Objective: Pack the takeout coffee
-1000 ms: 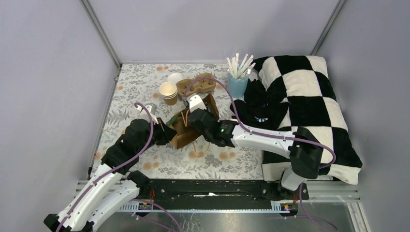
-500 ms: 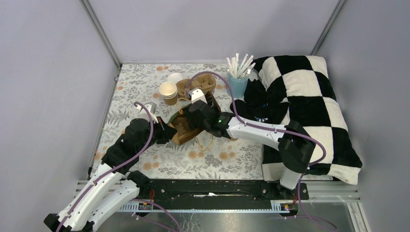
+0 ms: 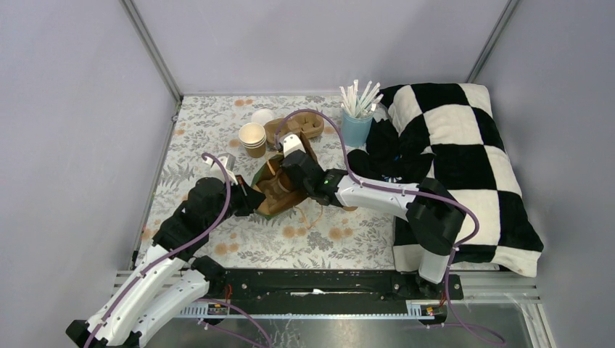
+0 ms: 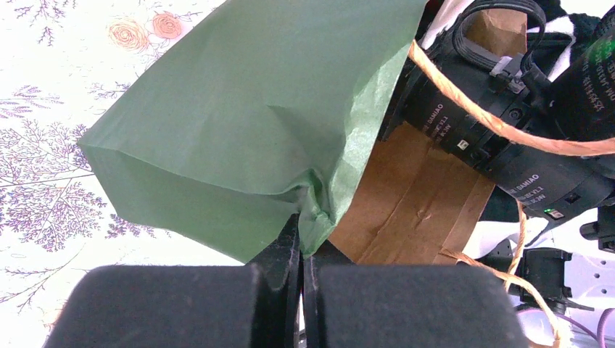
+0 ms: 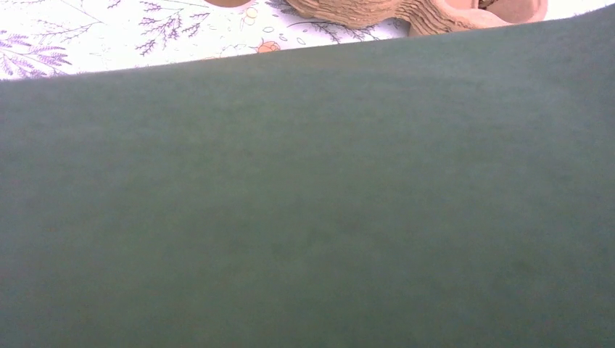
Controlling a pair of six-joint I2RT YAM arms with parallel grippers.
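The bag (image 4: 239,123) is thin paper, matt green outside with soft creases and plain brown kraft inside, where a smoother strip runs along a seam. Its handle (image 4: 493,123) is twisted paper cord, orange-tan and rough. The pads (image 4: 167,304) of the left hand (image 4: 301,243) look like black foam, dull and finely grained. The desk (image 3: 210,123) has a flower-printed covering, flat and matt. The cups (image 3: 252,138) are tan kraft paper, the lid (image 3: 262,116) is white plastic, and the carrier (image 5: 377,11) is rough moulded pulp. The blanket (image 3: 464,138) is soft chequered cloth.
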